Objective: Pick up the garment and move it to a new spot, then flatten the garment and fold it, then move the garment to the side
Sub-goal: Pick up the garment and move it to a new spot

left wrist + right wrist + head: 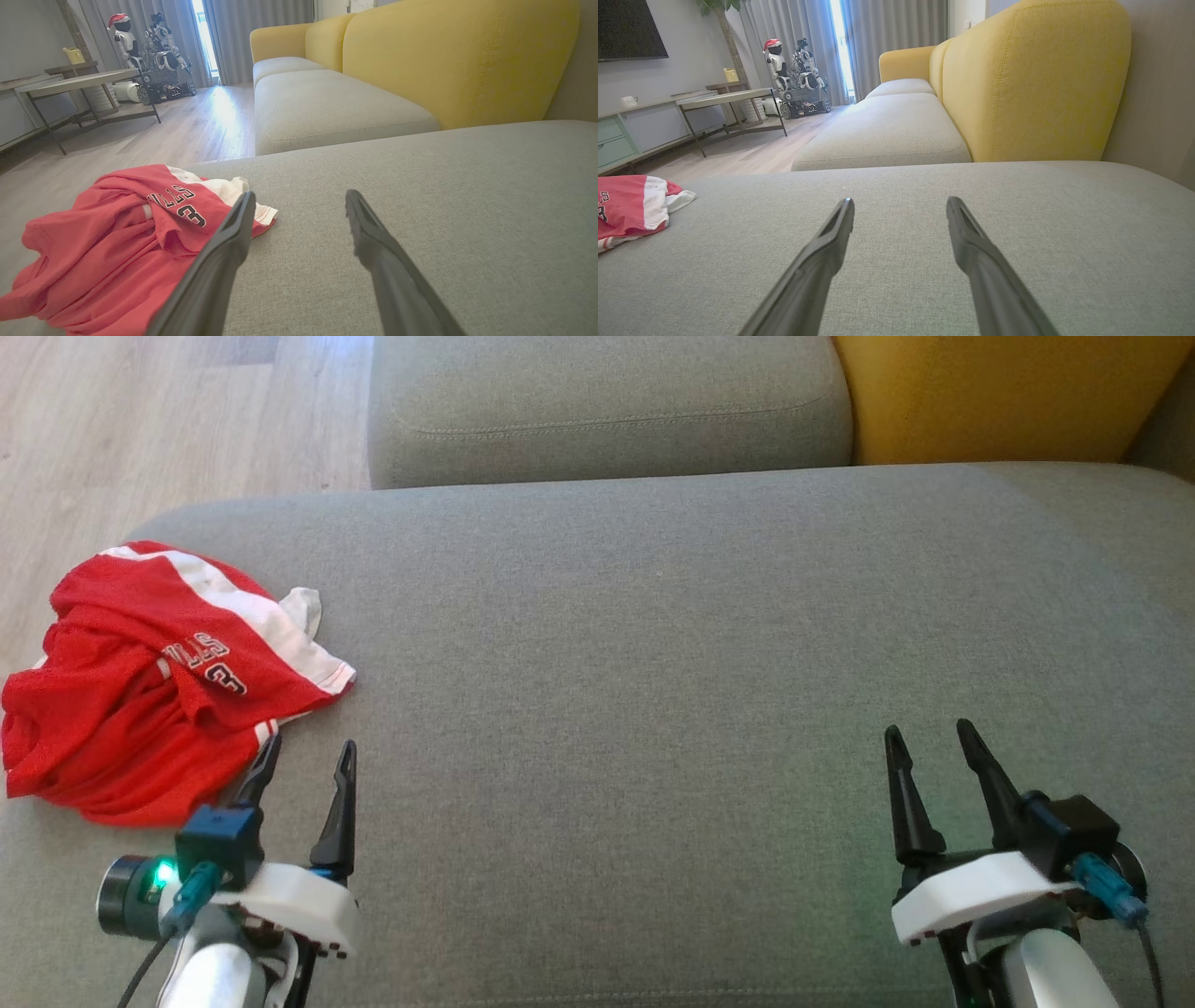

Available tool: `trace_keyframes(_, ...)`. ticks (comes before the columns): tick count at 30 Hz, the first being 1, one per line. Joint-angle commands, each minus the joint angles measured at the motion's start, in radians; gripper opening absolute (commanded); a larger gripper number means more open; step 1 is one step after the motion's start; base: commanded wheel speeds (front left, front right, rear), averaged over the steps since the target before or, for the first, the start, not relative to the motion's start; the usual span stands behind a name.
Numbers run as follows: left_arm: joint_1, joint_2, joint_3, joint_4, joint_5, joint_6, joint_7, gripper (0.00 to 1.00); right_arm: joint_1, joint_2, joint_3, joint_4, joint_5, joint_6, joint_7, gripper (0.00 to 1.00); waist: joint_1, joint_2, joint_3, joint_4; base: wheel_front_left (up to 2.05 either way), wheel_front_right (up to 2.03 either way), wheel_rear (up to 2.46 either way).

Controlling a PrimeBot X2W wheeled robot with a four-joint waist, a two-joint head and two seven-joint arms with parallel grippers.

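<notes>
**Head view.** Left tool [309,742] sits low over the grey seat [653,644], fingers spread wide, nothing between them. The garment [140,691], red with white trim and dark lettering, lies in a crumpled heap just ahead and to the left of this tool, at the seat's left end. The tip of the tool's left finger overlaps the garment's near hem; contact cannot be told. Its right finger is over bare fabric. Right tool [929,728] is well off to the right of the left tool, also spread wide and empty, with bare seat all round it. Beyond both tools is a second cushion [607,411]. A yellow backrest [990,392] stands ahead of the right tool, and wood floor [140,420] lies beyond the garment.

**Left wrist view.** Left tool [300,193] has its fingers wide apart, with seat cloth in the gap. The garment [107,242] is to the left of the left finger, which crosses in front of its white-edged corner. It is rumpled, folds piled on themselves, and the lettering reads upright but tilted. The cushion is ahead of the tool, the backrest ahead right, the floor ahead left.

**Right wrist view.** Right tool [901,199] has its fingers wide, holding nothing, with the seat beneath. The garment [630,205] is far to the left, well apart from this tool and cut by the frame edge. The cushion is straight ahead, the backrest ahead and right.
</notes>
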Motion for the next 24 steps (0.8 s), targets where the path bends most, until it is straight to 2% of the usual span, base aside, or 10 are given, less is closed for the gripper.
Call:
trace_keyframes(1,-0.065,0.011,0.045,-0.024,-0.011,-0.003,-0.013,1.00,-0.041,-0.002,0.019,-0.027,0.002,0.004,-0.007,1.00,0.0000,0.0000,0.000,0.000,0.00,0.00,0.00)
trace_keyframes(15,-0.073,0.002,0.055,-0.015,-0.013,-0.008,-0.013,1.00,-0.043,-0.002,0.017,-0.031,0.012,0.004,-0.008,1.00,0.0000,0.0000,0.004,0.011,0.00,0.00,0.00)
trace_keyframes(24,-0.090,-0.003,0.062,-0.004,-0.017,-0.012,-0.013,1.00,-0.032,-0.002,0.039,-0.079,0.024,0.004,0.007,1.00,0.0000,0.0000,-0.002,0.111,0.00,0.00,0.00)
